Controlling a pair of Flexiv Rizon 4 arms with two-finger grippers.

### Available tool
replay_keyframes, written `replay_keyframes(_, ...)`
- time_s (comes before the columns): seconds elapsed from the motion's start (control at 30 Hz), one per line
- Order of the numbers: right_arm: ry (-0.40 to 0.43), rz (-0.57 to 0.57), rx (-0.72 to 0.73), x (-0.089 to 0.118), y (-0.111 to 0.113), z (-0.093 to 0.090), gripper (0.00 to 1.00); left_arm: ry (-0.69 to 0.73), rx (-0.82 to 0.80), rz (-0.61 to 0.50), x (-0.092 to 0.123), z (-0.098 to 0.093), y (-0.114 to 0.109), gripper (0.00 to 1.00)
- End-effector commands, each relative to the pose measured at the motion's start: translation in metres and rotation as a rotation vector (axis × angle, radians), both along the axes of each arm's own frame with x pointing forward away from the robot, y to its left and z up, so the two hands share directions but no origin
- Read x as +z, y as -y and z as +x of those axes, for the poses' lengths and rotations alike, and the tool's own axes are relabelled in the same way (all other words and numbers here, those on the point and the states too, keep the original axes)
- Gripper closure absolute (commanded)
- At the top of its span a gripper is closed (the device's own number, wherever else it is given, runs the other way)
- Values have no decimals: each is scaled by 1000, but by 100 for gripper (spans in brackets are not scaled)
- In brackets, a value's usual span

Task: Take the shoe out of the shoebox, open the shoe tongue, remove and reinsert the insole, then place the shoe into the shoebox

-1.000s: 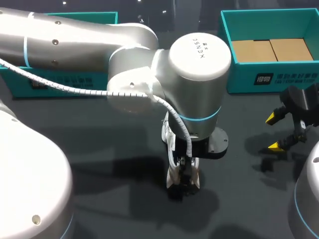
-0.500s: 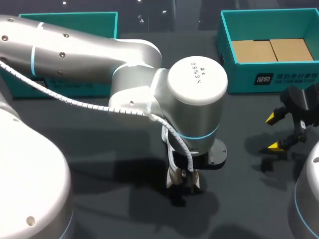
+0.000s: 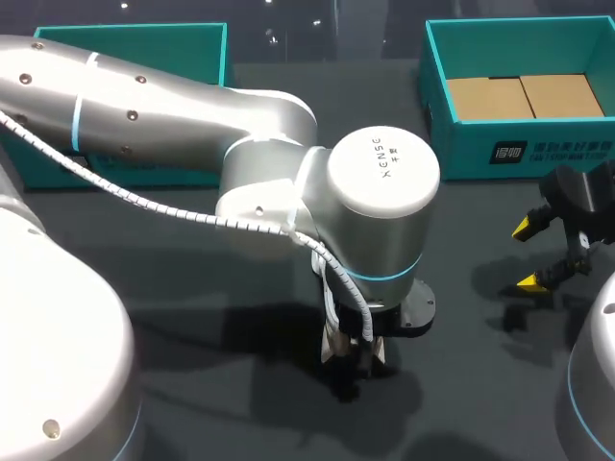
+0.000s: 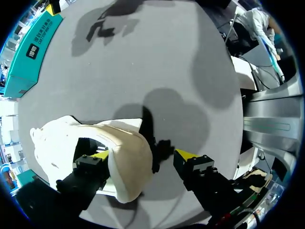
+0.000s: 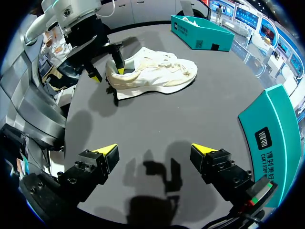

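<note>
A cream-white shoe [image 5: 157, 74] stands upright on the dark table, mostly hidden under my left wrist in the head view [image 3: 332, 338]. My left gripper [image 4: 142, 155] straddles the shoe's heel [image 4: 128, 167]. One yellow-tipped finger [image 4: 97, 156] is inside the shoe's opening, and the other finger [image 4: 185, 155] stands clear outside the heel, so the gripper is open. My right gripper [image 3: 527, 255] hangs open and empty over the table's right side, well away from the shoe. The teal shoebox [image 3: 452, 144] stands at the back right, with only brown cardboard showing inside.
A second teal box [image 3: 135, 43] sits at the back left, partly behind my left arm. My left arm [image 3: 192, 106] spans the middle of the table. Bare dark tabletop [image 5: 157, 124] lies between my right gripper and the shoe.
My left wrist has turned a little and settled slightly lower over the shoe's heel. The right arm has not moved.
</note>
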State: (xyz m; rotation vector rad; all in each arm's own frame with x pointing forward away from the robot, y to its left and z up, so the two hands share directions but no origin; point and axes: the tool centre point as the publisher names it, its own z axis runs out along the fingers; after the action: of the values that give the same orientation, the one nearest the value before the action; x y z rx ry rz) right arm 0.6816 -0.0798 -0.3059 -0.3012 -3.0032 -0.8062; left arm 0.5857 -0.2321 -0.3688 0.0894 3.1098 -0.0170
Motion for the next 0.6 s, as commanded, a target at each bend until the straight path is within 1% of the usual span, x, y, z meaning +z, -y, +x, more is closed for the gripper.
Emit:
replay_keyframes(0.03, 1, -3, -2, 0, -1, -1, 0, -4, 0, 3, -7, 0, 2, 24)
replay_keyframes(0.07, 1, -3, -2, 0, -1, -1, 0, -5, 0, 3, -8, 0, 2, 25)
replay_keyframes(0.2, 1, -3, -2, 0, -1, -1, 0, -10, -9, 11, -10, 0, 1, 25)
replay_keyframes(0.3, 1, -3, -2, 0, -1, -1, 0, -12, -11, 18, -13, 0, 0, 28)
replay_keyframes(0.53, 1, -3, -2, 0, -1, -1, 0, -20, -1, 23, -18, 1, 0, 49)
replay_keyframes(0.6, 1, -3, -2, 0, -1, -1, 0, -21, 1, 26, -19, 1, 1, 53)
